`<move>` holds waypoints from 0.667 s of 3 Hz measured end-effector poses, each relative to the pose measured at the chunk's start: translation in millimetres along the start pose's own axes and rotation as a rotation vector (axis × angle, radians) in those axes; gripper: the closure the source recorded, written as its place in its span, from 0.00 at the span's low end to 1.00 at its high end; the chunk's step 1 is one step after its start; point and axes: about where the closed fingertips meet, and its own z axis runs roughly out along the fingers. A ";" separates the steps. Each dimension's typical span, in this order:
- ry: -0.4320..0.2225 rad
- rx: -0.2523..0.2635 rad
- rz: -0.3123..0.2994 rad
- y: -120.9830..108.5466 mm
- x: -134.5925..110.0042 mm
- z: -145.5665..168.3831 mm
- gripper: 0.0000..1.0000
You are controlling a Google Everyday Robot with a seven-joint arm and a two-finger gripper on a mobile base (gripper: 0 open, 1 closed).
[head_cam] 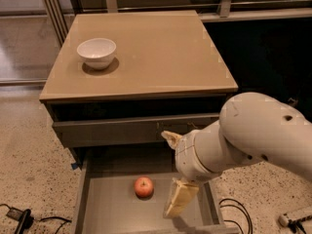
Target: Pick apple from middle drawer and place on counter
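**You are reaching for the apple.**
The white bowl (96, 51) sits on the bench (161, 52). The apple (144, 186) lies in the open middle drawer (111, 206), not held yet. Your gripper (166, 174) hangs just right of it, fingers (181, 202) wide apart. Next, go left and down, then close.

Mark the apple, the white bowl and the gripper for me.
apple (144, 186): camera view, middle of its red skin, in the middle drawer (112, 206).
white bowl (97, 53): camera view, its outer wall, on the counter (161, 52).
gripper (166, 175): camera view, midway between its open fingertips, right of the apple.
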 end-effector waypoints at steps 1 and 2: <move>0.029 0.009 -0.031 -3.9 20.9 33.6 0.00; 0.014 0.053 -0.056 -17.1 45.9 73.8 0.00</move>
